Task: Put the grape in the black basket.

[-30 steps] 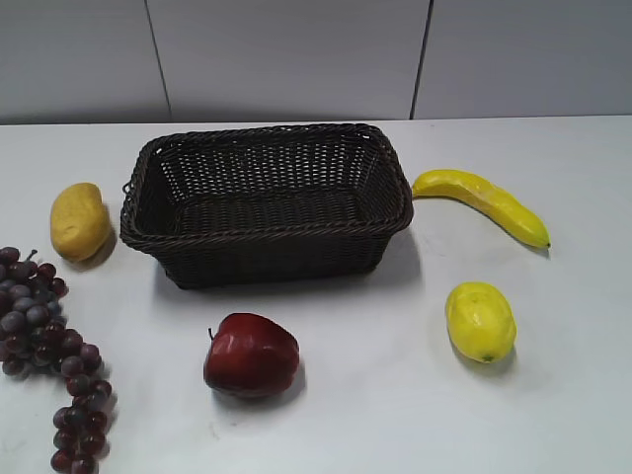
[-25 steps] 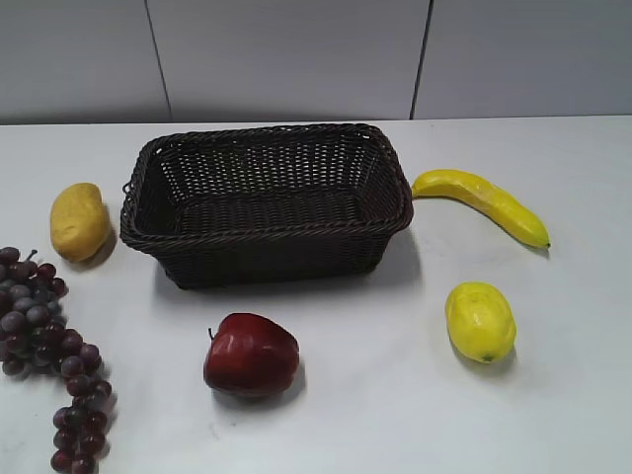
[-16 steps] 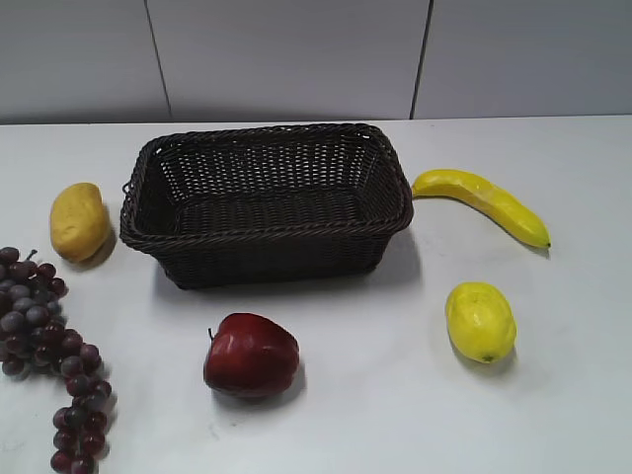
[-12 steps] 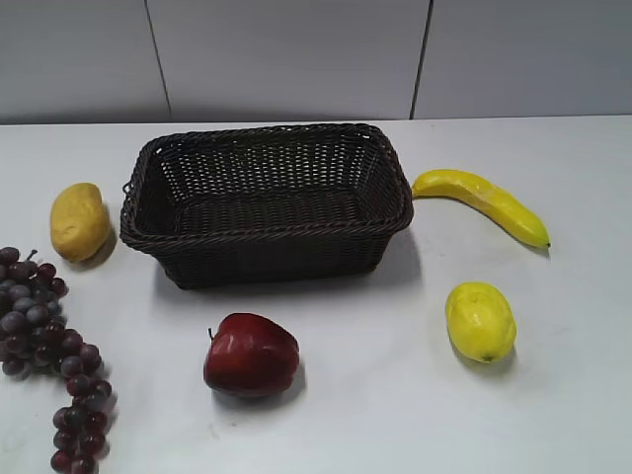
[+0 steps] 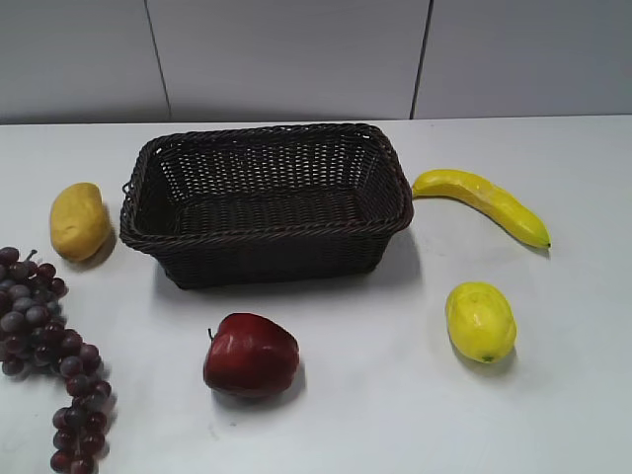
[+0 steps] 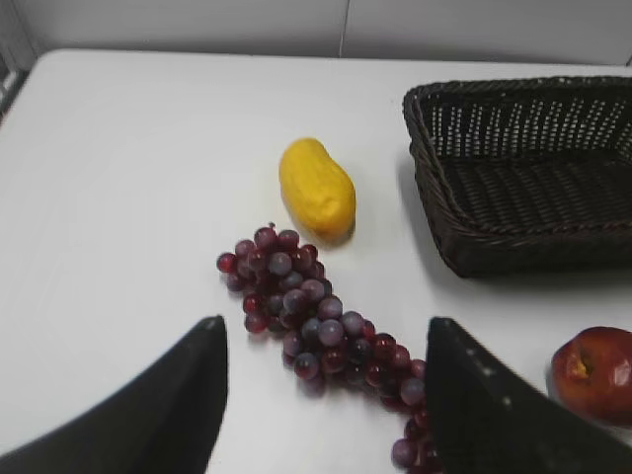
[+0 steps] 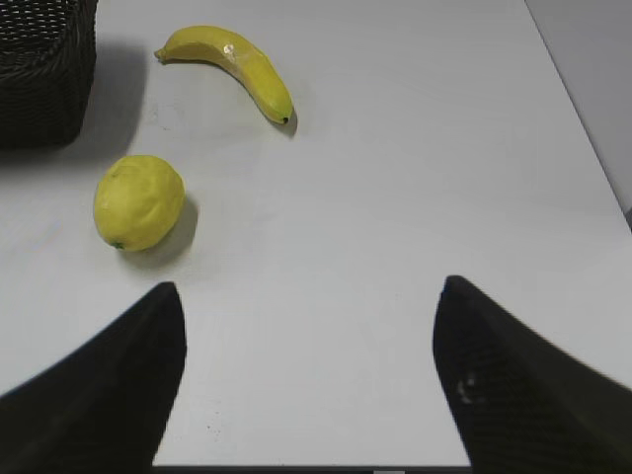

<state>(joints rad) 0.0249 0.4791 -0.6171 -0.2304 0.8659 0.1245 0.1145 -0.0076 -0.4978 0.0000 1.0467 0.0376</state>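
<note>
The grape [image 5: 44,346], a long dark purple-red bunch, lies on the white table at the left front edge of the exterior view. In the left wrist view it [image 6: 316,331] runs from the centre toward the lower right. The black basket [image 5: 267,232] stands empty at the table's middle, and its left end shows in the left wrist view [image 6: 434,197]. My left gripper [image 6: 324,331] is open, high up and still short of the bunch, not touching it. My right gripper [image 7: 311,291] is open and empty over bare table. Neither gripper shows in the exterior view.
A yellow mango-like fruit [image 5: 79,221] lies left of the basket, beyond the grape. A red apple [image 5: 250,355] sits in front of the basket. A lemon [image 5: 480,321] and a banana [image 5: 481,203] lie to the right. The table's right edge shows in the right wrist view [image 7: 592,148].
</note>
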